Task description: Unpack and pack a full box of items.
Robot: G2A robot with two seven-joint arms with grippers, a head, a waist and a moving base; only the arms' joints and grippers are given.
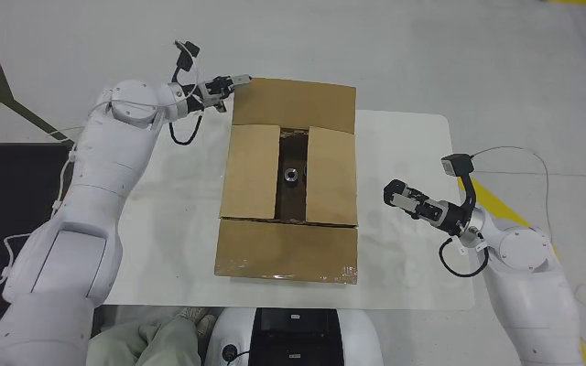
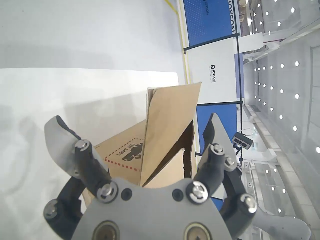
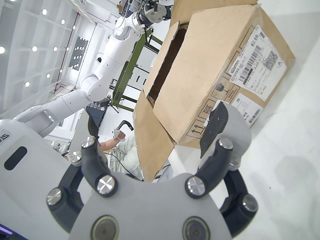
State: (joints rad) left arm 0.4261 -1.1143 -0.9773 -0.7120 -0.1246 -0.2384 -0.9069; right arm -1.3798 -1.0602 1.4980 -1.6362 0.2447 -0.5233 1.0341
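A brown cardboard box [image 1: 249,172] stands in the middle of the white table [image 1: 174,229]. Its far and near flaps are folded outward. Its two side flaps lie over the top with a gap between them, where a small round metal item [image 1: 290,176] shows inside. My left gripper [image 1: 240,80] is open at the box's far left corner, its fingers on either side of the raised far flap [image 2: 170,116] without touching it. My right gripper [image 1: 392,194] is open and holds nothing, a short way off the labelled right side of the box [image 3: 212,51].
Bare white table lies on both sides of the box, with about equal room on each. A dark surface [image 1: 27,183] borders the table's left edge. The other arm's gripper [image 3: 156,8] shows far off in the right wrist view.
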